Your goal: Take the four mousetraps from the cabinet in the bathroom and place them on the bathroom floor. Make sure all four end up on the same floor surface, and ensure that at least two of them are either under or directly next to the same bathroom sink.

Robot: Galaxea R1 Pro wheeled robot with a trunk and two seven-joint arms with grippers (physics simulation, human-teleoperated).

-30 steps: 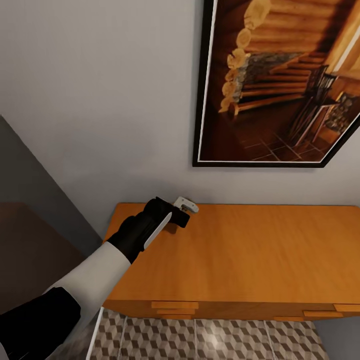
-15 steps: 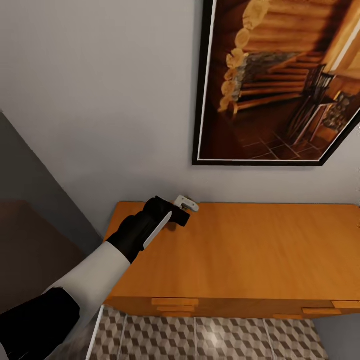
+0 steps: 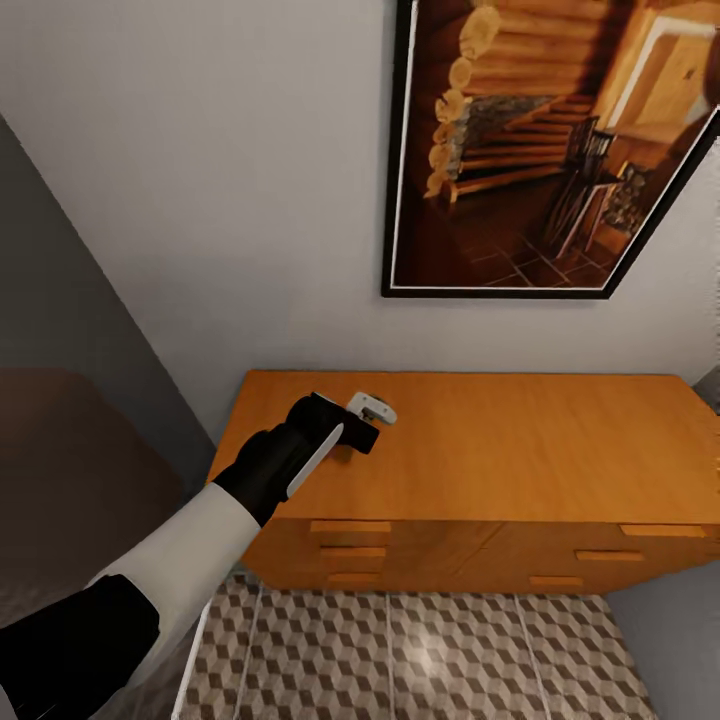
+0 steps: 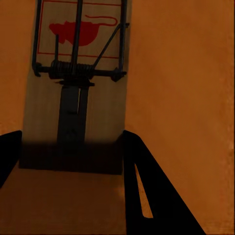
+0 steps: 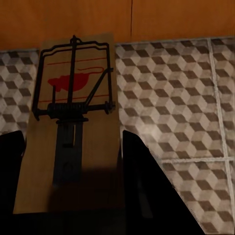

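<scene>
No words, brand names or numbers can be read anywhere in these pictures. The only printed sign is a red mouse silhouette on each of two traps. In the left wrist view it sits in the upper left of the frame on the pale wooden face of the mousetrap (image 4: 78, 83), inside a thin red border line and partly crossed by the dark wire. In the right wrist view the same red mouse shape stands in the left half of the frame on the second mousetrap (image 5: 73, 127), with thin red lines above and below it. The framed picture (image 3: 540, 140) in the upper right of the head view carries no lettering.
</scene>
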